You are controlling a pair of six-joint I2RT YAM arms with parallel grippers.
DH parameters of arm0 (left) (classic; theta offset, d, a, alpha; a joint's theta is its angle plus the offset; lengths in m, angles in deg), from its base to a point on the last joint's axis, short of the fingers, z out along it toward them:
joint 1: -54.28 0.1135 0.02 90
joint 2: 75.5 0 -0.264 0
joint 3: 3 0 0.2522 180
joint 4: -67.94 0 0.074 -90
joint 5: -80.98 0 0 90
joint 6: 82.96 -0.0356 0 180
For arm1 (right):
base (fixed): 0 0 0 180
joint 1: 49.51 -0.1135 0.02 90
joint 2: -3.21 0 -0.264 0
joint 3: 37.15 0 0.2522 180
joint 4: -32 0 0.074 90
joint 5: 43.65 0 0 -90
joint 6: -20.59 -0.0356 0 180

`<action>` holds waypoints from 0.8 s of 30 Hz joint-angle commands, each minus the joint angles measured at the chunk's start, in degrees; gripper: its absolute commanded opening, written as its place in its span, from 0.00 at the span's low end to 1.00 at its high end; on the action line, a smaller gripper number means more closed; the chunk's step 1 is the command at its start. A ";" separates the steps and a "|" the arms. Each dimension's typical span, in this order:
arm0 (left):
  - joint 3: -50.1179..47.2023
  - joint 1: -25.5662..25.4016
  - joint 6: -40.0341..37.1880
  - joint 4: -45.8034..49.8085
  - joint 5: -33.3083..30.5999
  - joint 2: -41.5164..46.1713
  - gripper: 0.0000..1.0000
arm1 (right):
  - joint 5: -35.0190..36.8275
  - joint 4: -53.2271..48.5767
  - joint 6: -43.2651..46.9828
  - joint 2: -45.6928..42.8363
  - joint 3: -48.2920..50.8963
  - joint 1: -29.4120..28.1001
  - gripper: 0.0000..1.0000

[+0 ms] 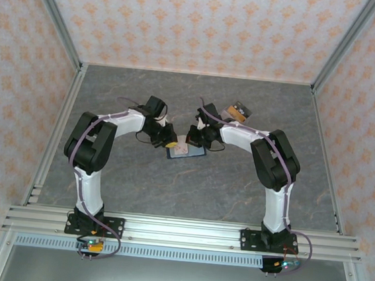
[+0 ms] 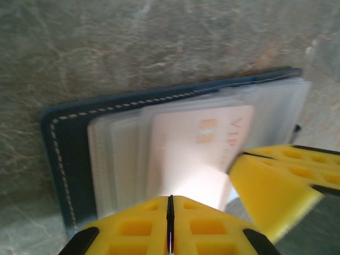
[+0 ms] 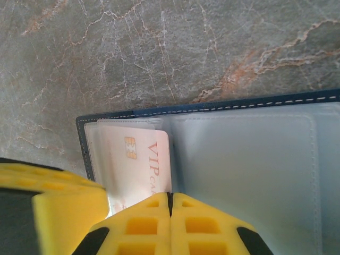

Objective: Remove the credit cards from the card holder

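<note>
Top view: you see the small dark navy-blue folding card holder [image 1: 188, 152] lying open on the grey marbled table [image 1: 136, 189], about midway between the 2 arms. The left tool [image 1: 167, 139] and the right tool [image 1: 192, 138] both come down at its far edge, close to each other. A small fanned pile of loose cards [image 1: 237, 112], orange and black among them, lies on the table beyond the right arm, well apart from the card holder.

Left wrist view: the left tool [image 2: 170, 223] has its 2 yellow pads pressed together along a thin seam, at the near edge of the card holder [image 2: 58, 154]. White stitching runs along the navy cover. Clear plastic sleeves [image 2: 119, 159] fan out from it, and a pale pinkish card [image 2: 191, 154] with a gold chip lies among them. The right tool [image 2: 281, 180] enters from the right, touching the card's edge.

Right wrist view: the right tool [image 3: 170, 220] is likewise closed, pads meeting in a seam at the lower edge of the pinkish card [image 3: 141, 159], which bears red "VIP" lettering and sits at the left end of the card holder [image 3: 212, 104]. The left tool [image 3: 53, 196] is just beside it. You cannot tell whether either tool pinches the card or a sleeve.
</note>
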State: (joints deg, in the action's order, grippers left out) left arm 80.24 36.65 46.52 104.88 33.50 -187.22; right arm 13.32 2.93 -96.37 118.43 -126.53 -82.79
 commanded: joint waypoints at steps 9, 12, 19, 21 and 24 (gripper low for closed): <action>-3.76 1.62 -1.25 0.92 -3.13 -0.55 0.10 | -0.25 3.43 -0.56 -2.23 3.13 1.69 0.04; -4.51 2.02 -1.16 0.40 -2.73 0.23 0.10 | -0.45 4.47 -0.73 -2.93 4.22 2.20 0.04; -4.38 2.25 -0.99 -0.24 -1.18 1.13 0.12 | -1.37 5.86 -1.25 -3.01 4.86 2.25 0.04; -4.31 2.25 -1.12 -0.26 -1.17 1.09 0.12 | -3.43 6.92 -1.87 -2.97 4.95 2.16 0.06; -4.43 2.24 -1.25 -0.15 -1.36 0.61 0.12 | -7.35 8.29 -2.85 -2.38 4.66 2.23 0.17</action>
State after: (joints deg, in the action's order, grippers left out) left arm 77.40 38.31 46.02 102.19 34.51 -186.63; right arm 9.64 8.55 -97.93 117.55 -122.35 -80.80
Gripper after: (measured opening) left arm 0.121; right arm 0.154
